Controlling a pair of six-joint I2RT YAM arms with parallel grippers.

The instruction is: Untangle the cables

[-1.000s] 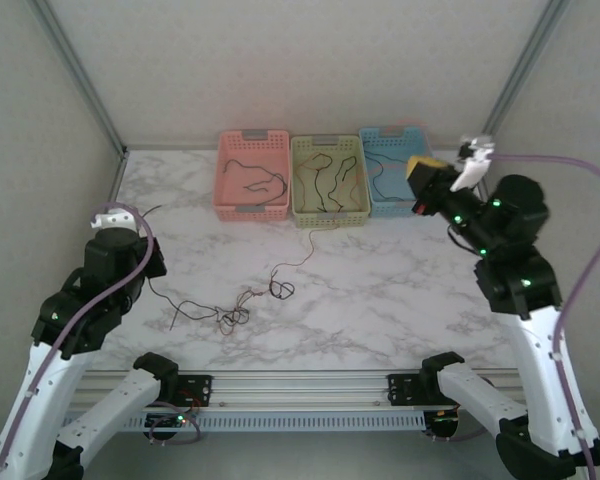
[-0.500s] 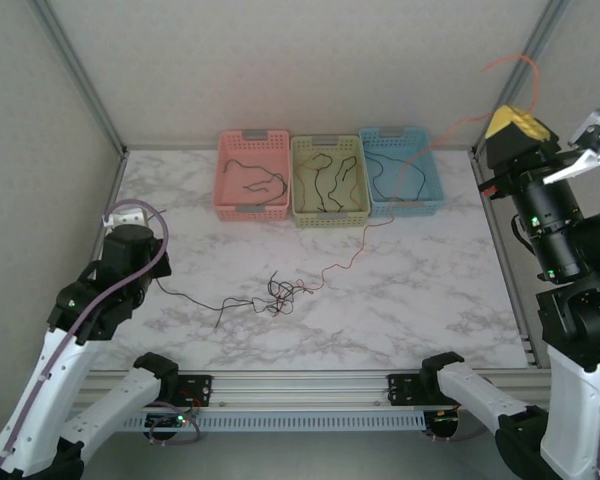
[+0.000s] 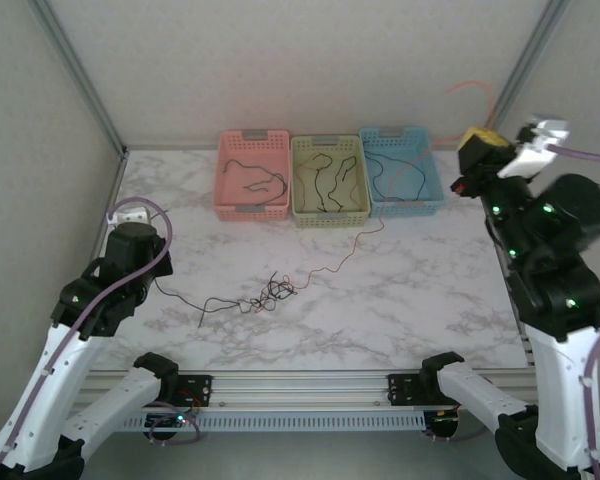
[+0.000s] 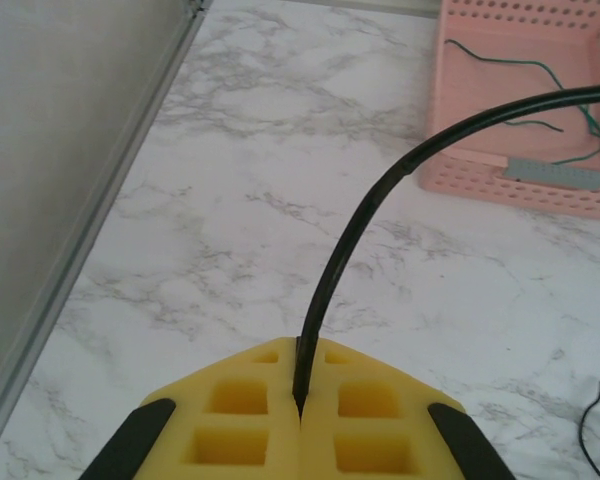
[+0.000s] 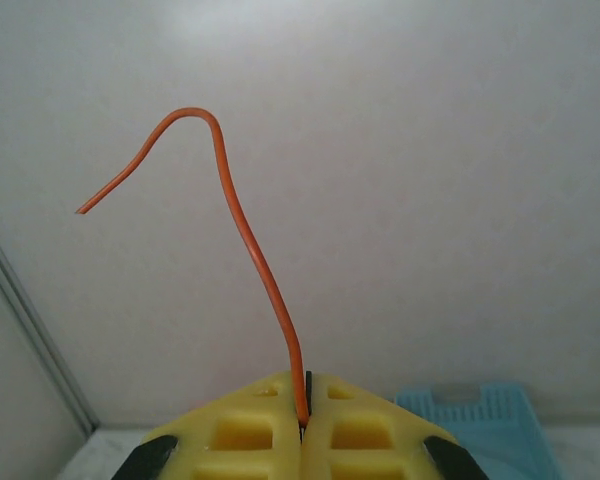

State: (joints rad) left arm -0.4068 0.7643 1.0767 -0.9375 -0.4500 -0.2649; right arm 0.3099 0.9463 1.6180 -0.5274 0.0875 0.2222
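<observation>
Left arm: I hold well above the left side of the counter (image 3: 410, 300), wrist tipped down. My left claw (image 4: 300, 400) is pressed together on a black cable (image 4: 380, 190) that rises from between the pads and bends right.
Knot: the cables (image 3: 273, 293) lie bunched mid-counter, and the black cable runs to them from my left claw.
Baskets: along the far edge stand a pink basket (image 3: 252, 210), a yellow-green basket (image 3: 330, 218) and a blue basket (image 3: 405, 207), each holding loose wires.
Right arm: I reach high past the right edge. My right claw (image 5: 305, 405) pinches a red-orange cable (image 5: 250, 240), which slants from the knot across the blue basket's front. Its free end arcs above the pads.
</observation>
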